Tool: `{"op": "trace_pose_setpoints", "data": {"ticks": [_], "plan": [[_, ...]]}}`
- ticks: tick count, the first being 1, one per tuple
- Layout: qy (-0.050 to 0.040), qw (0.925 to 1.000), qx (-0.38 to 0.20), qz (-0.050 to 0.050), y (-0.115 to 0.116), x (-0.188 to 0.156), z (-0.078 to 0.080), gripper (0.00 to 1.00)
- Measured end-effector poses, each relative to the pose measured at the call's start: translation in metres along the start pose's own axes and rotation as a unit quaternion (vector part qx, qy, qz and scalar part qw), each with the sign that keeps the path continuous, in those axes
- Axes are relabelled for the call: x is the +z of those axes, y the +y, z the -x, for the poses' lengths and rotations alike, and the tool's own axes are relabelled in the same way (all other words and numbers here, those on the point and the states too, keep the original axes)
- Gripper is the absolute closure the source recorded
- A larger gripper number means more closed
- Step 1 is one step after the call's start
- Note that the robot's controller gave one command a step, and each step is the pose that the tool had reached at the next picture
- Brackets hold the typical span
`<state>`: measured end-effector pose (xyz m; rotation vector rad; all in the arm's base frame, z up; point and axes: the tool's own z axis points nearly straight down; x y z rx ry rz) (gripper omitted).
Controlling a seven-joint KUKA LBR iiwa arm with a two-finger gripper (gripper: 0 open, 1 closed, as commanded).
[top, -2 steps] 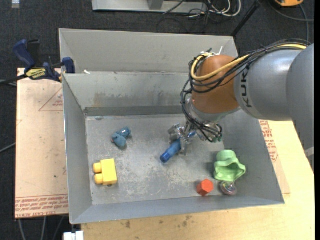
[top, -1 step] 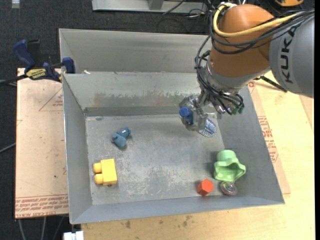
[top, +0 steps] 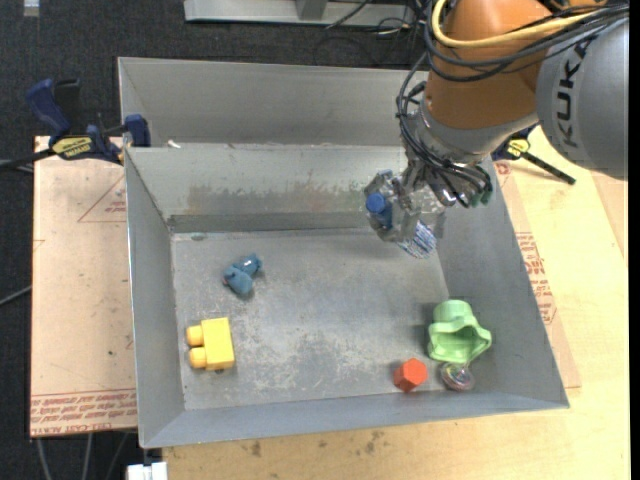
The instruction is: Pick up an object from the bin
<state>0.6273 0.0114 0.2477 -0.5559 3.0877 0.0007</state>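
Gripper (top: 402,216) hangs well behind the green cup (top: 458,333); whether it is open or closed cannot be told. A red block (top: 410,374) lies just front-left of the cup.

Robot lab: KUKA arm (top: 590,78), metal bin (top: 150,230)

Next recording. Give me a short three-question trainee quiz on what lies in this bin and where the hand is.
1. True or false: the yellow block lies nearer the front rim than the blue-grey piece.
2. Which lies nearest the red piece? A) green piece B) yellow block C) blue-grey piece
3. Fill in: the hand is by the bin's ___ wall.
Key: 1 true; 2 A; 3 back.
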Motion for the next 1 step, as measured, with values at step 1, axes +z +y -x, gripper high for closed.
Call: {"op": "trace_pose_setpoints", "data": {"ticks": [1], "plan": [[0.0012,1.0000,0.000,0.001,0.0009,0.0003,-0.0010,1.00]]}}
